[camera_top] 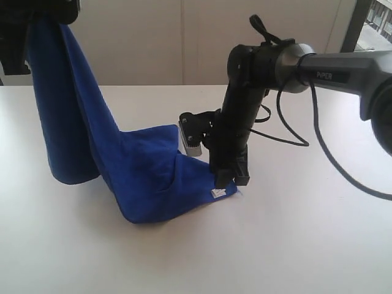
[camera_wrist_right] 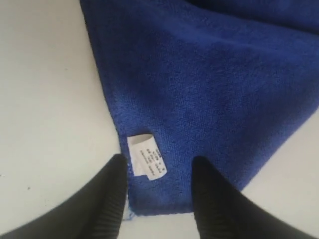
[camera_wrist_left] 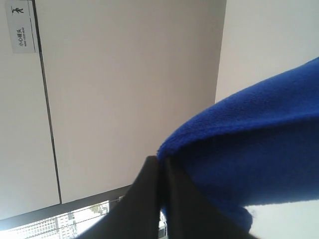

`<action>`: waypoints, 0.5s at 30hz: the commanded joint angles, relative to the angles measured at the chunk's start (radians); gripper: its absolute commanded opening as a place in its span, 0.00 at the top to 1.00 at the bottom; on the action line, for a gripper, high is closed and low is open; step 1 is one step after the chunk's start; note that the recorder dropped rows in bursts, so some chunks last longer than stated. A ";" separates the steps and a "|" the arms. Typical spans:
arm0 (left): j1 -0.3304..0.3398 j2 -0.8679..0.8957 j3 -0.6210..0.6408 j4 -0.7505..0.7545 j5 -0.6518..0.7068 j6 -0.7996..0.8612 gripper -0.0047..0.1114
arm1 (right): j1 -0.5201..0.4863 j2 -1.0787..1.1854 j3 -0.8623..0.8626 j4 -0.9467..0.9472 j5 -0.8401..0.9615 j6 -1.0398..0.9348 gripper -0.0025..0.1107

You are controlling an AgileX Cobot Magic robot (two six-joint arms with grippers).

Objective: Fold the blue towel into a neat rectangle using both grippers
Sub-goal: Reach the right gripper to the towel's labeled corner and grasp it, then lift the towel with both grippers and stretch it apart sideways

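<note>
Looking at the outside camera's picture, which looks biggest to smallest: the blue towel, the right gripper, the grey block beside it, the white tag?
1. blue towel, by far the largest.
2. right gripper.
3. grey block.
4. white tag, the smallest.

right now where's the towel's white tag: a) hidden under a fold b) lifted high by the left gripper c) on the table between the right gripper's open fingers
c: the white tag lies on a corner of the blue towel, between the spread jaws of the right gripper.
</note>
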 commanded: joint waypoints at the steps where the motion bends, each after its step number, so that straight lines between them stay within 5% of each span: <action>1: 0.000 -0.010 -0.008 -0.002 0.001 -0.010 0.96 | -0.003 0.028 -0.006 0.000 -0.005 -0.050 0.60; 15: 0.000 -0.010 -0.008 -0.004 0.004 -0.010 0.96 | -0.003 0.064 -0.006 -0.023 -0.034 -0.050 0.62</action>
